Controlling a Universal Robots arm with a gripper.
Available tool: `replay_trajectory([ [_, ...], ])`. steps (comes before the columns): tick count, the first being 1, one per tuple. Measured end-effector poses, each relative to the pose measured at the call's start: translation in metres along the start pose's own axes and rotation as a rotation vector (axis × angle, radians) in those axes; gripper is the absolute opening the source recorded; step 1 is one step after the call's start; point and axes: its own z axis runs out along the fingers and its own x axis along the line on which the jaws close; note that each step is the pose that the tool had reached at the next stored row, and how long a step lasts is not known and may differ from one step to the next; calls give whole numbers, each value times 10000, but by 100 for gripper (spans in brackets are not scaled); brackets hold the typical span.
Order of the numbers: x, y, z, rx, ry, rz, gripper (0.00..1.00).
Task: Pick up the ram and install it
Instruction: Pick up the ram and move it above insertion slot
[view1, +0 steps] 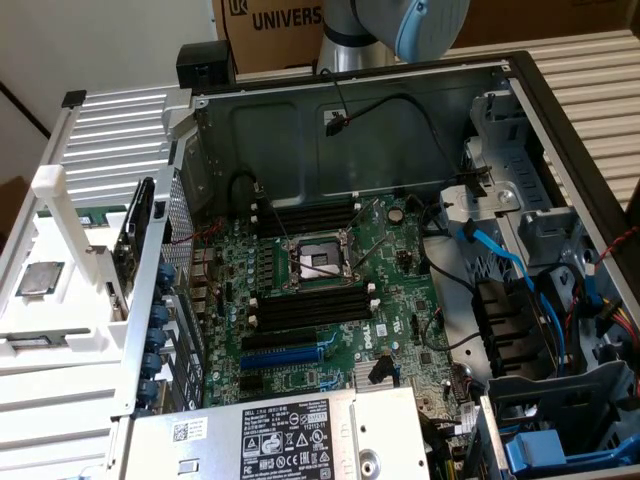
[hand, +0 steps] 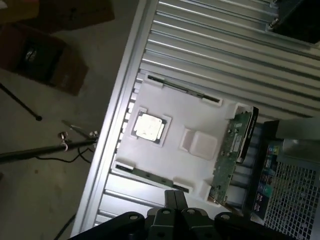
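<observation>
One ram stick (hand: 150, 175) lies edge-up in a holder along one side of the white tray (hand: 195, 112). A second ram stick (hand: 183, 90) sits in the holder on the opposite side. My gripper (hand: 174, 197) hangs above the tray edge, close to the first stick, shut with nothing between its fingers. In the exterior view the tray (view1: 60, 300) lies left of the open computer case, with a ram stick (view1: 40, 342) at its near side. On the motherboard, black memory slots (view1: 305, 305) run on either side of the processor socket (view1: 318, 262).
A processor chip (hand: 149, 126) rests in the tray's square pocket. A green expansion card (hand: 232, 150) stands upright between the tray and the case wall (view1: 165, 260). Cables, a blue slot (view1: 285, 352) and a power supply (view1: 290, 435) crowd the case. The arm's joint (view1: 420, 25) hangs behind the case.
</observation>
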Motion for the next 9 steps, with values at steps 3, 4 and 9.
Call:
replay_trajectory([
  [3, 0, 0, 3, -17, 26, -550, 10],
  [4, 0, 0, 4, -21, 35, -724, 10],
  [9, 0, -1, 9, -53, 94, -1828, 10],
])
